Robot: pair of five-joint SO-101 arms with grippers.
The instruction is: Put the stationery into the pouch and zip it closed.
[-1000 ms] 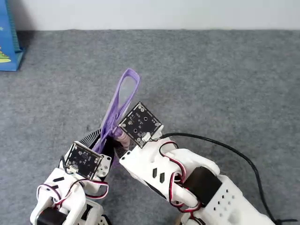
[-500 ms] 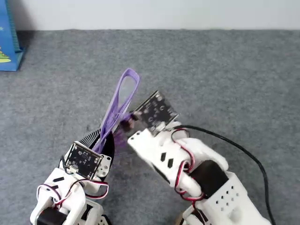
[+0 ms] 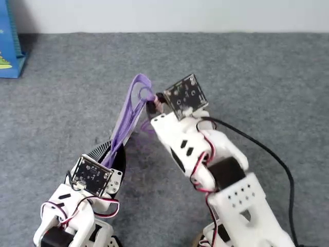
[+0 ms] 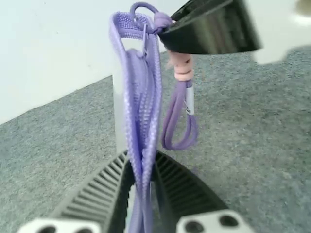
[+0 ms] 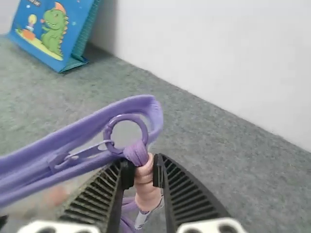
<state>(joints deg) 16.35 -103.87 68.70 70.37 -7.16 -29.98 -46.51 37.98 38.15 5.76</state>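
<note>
Right jaws pinch zipper cord [image 5: 136,154]; left jaws clamp pouch [image 4: 140,104], still partly open.

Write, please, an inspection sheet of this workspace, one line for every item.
Surface: grey felt-like table cover, flat, no wrinkles seen.
Job's things: purple fabric zip pouch held on edge between both end effectors; purple pull cord with a pink bead near the pull ring.
Clutter: blue box with a green dinosaur picture at the far left edge.
End effectors: left end effector shut on the pouch's near end; right end effector shut on the pull cord.
Cables: black cable beside the right arm.
Surroundings: white wall behind the table.
</note>
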